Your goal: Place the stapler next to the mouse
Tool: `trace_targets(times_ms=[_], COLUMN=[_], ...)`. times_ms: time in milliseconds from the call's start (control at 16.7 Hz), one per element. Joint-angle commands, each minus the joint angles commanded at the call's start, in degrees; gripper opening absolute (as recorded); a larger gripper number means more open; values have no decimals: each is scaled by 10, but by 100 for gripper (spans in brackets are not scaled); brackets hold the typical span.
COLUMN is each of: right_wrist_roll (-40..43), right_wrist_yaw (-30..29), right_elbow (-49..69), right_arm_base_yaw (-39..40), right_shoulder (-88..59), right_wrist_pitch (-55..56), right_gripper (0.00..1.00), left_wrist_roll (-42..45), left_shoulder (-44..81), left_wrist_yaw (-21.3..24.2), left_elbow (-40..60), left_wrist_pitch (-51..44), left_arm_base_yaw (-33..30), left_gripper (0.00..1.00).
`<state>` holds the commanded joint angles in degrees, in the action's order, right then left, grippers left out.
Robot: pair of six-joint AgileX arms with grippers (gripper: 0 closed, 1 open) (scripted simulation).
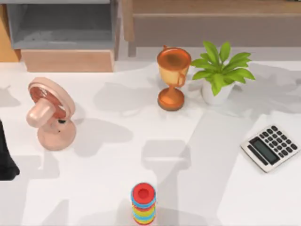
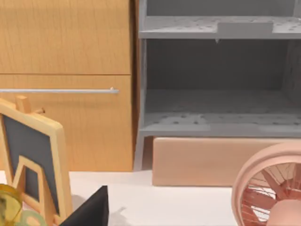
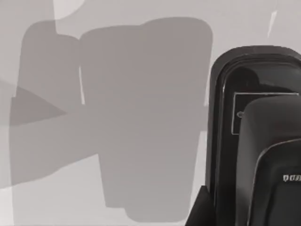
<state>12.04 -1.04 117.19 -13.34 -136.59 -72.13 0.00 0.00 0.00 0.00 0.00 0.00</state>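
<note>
While the white tabletop (image 1: 108,188) carries a pink fan (image 1: 51,113) at the left, a potted plant (image 1: 220,70) and copper trophy (image 1: 173,77) at the far middle, a grey calculator (image 1: 272,147) at the right and a stack of coloured rings (image 1: 143,203) at the near edge, we see a dark part of our left arm (image 1: 5,157) at the left edge. Our right wrist view shows the black stapler (image 3: 256,141) lying on the tabletop close below the camera, and whether either gripper is open or closed we cannot tell.
</note>
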Motion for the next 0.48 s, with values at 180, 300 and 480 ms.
trace_targets(times_ms=[180, 300, 480], right_wrist_roll=[0, 0, 3], right_wrist_yaw=[-3, 1, 16], right_elbow=[0, 3, 8], right_arm_base_yaw=[-1, -3, -7], right_shoulder=[-5, -8, -11], right_wrist_pitch=[11, 25, 52], right_gripper=[0, 0, 0], left_wrist_roll=[0, 0, 0], left_shoulder=[0, 0, 0], left_wrist_yaw=[0, 0, 0], left_elbow=[0, 0, 0], left_wrist_pitch=[0, 0, 0], left_arm_base_yaw=[0, 0, 0], left_gripper=[100, 100, 100])
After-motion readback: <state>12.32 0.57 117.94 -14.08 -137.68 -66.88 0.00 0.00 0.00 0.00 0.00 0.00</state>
